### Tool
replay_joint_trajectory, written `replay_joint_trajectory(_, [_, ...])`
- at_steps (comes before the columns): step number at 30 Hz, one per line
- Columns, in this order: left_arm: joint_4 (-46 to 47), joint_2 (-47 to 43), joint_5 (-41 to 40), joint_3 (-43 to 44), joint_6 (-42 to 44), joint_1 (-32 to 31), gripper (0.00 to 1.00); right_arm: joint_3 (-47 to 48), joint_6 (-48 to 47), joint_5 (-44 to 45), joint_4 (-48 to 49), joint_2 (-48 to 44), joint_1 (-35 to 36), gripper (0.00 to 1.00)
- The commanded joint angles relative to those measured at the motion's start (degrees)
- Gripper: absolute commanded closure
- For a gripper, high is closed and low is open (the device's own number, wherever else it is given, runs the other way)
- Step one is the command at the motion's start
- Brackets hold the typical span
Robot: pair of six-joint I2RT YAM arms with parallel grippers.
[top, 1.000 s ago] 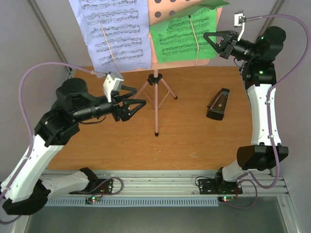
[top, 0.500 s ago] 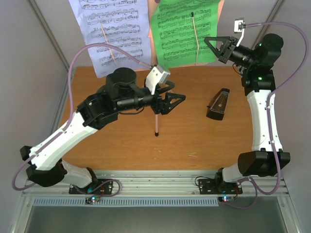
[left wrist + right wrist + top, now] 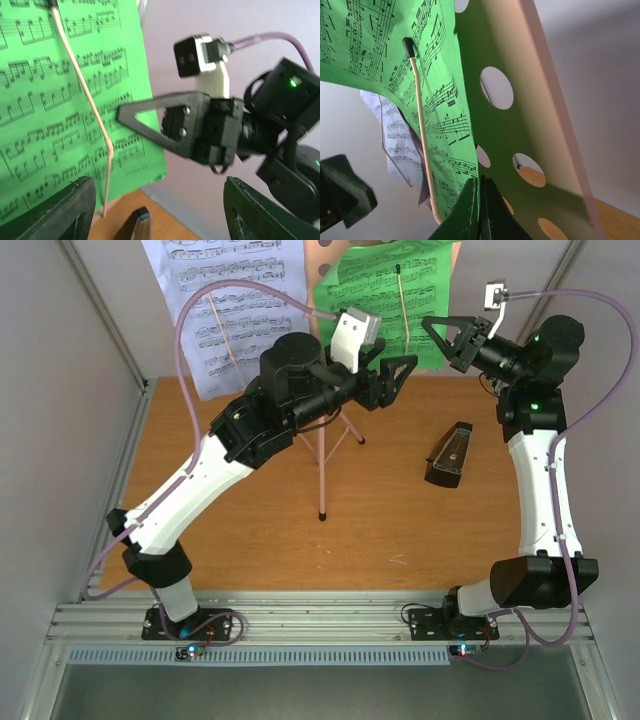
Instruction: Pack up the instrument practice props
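**Status: right tool closed at the green sheet, left tool apart**

The top view shows the pink music stand (image 3: 322, 455) standing on its tripod on the table (image 3: 250, 530). It carries the white sheet (image 3: 230, 310) and the green sheet (image 3: 385, 295). The metronome (image 3: 450, 453) sits on the table to the right, well apart from both arms. The left tool (image 3: 400, 378) hangs in the air in front of the green sheet's lower edge. The left wrist view shows its 2 fingers spread wide. That view also shows the right tool (image 3: 125, 112) side-on, with its tip at the sheet's right edge. Only the right wrist view shows the hole-punched desk (image 3: 540, 100) close up. There the right tool's 2 fingers are pressed together, and the sheet's edge appears to be pinched between them.
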Motion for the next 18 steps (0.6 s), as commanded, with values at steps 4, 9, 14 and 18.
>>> replay_joint_trajectory(4, [-0.33,7.47,-4.08,12.29,-2.36,2.18,0.32,-0.51,-0.09,0.56,0.93,-2.36,-0.23,0.99])
replay_joint_trajectory(9, [-0.42,10.34,-1.74,14.95,-6.26,5.31,0.34,-0.51,-0.58,0.53,0.54,-2.25,-0.23,0.99])
replay_joint_trajectory(14, [1.16,12.19,2.86,15.58,-6.81,6.05,0.39,-0.64,-1.71,0.41,-0.49,-2.49,-0.23,0.99])
replay_joint_trajectory(18, [1.95,13.92,5.37,16.57,-6.95,6.24,0.43,-0.82,-2.30,0.48,-0.89,-2.56,-0.23,0.99])
